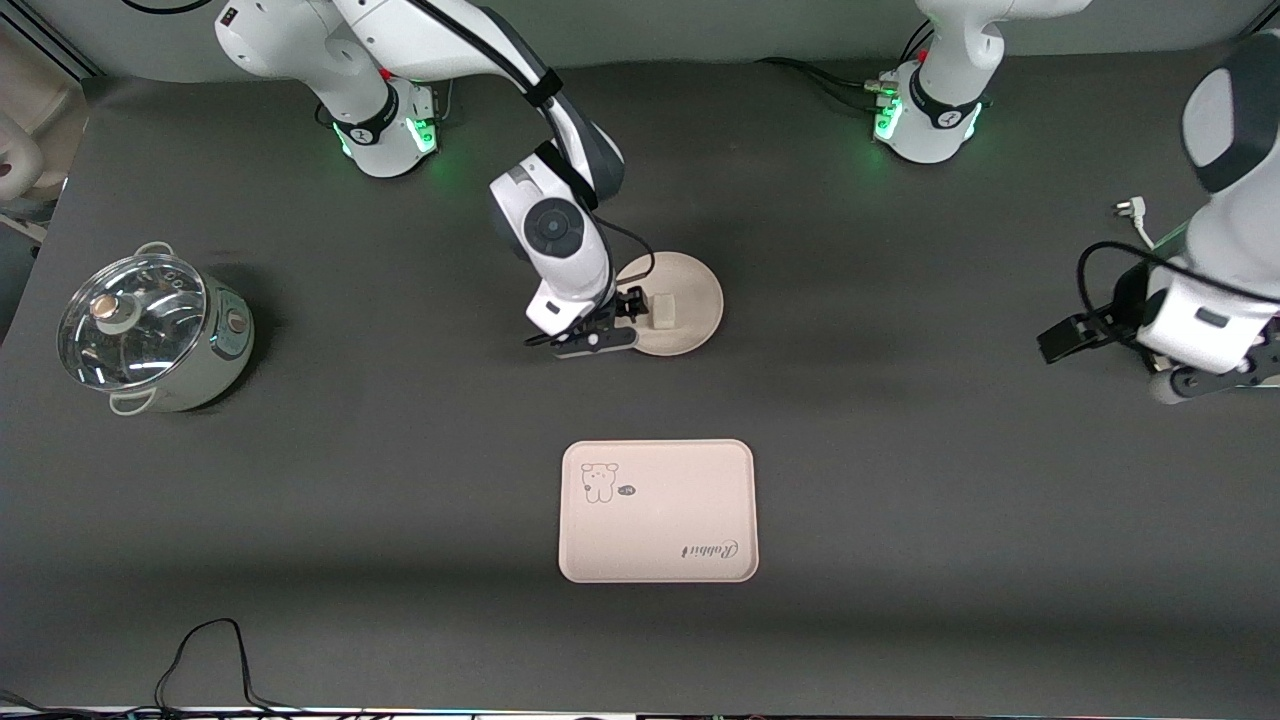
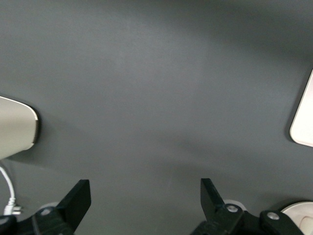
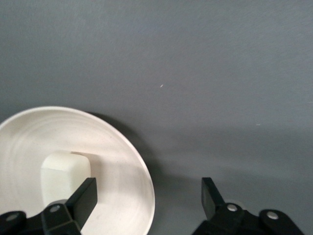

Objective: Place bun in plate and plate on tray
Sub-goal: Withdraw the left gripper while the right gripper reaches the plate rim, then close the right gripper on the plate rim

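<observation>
Bun on plate; plate not on tray.
Bun (image 1: 662,309) lies in plate (image 1: 690,285), farther from camera than tray (image 1: 657,511). Right gripper (image 1: 615,322) spread astride plate's rim; left gripper (image 2: 145,203) spread, moving over desk (image 1: 900,480).

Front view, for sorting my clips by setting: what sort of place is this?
Probably a robot lab test bench, not a kitchen: two arm bases bolted to a dark grey table, loose cables along its edge, and staged kitchenware, namely a lidded pot, plate and tray.
</observation>
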Robot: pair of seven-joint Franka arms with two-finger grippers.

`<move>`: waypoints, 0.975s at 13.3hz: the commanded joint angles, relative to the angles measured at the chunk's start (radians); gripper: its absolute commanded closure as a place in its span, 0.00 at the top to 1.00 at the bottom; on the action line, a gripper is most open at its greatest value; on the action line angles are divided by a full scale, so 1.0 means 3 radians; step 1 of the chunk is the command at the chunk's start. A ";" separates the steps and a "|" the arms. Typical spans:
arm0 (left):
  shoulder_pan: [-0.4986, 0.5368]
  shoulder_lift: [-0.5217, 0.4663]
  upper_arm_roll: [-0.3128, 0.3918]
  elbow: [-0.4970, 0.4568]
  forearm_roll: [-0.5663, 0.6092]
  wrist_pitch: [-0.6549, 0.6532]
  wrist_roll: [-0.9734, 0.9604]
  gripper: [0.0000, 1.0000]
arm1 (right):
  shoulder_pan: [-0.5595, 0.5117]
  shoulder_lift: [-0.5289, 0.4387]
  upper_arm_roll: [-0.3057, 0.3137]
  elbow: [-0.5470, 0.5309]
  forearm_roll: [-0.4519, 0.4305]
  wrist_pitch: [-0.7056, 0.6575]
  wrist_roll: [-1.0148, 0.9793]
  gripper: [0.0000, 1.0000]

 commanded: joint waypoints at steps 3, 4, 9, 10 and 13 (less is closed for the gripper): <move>0.0253 -0.0110 -0.0037 -0.0105 -0.0027 -0.0005 0.0436 1.00 | 0.0205 -0.0029 -0.0060 -0.0494 -0.0048 0.0717 0.0044 0.97; 0.0422 -0.0110 -0.0186 -0.0094 -0.0022 -0.0011 0.0508 1.00 | 0.0205 -0.0034 -0.0060 -0.0504 -0.0053 0.0702 0.0034 0.97; 0.0312 -0.0080 -0.0101 -0.0013 -0.0027 -0.0011 0.0514 1.00 | 0.0184 -0.0024 -0.0060 -0.0494 -0.0042 0.0671 0.0003 0.49; 0.0216 -0.0065 0.0016 0.0033 -0.0022 -0.0016 0.0519 1.00 | 0.0179 -0.0013 -0.0055 -0.0484 -0.0032 0.0600 0.0003 0.34; 0.0174 -0.0069 0.0074 0.0054 -0.0022 -0.0021 0.0519 1.00 | 0.0154 -0.0018 -0.0055 -0.0347 -0.0002 0.0289 0.0003 0.00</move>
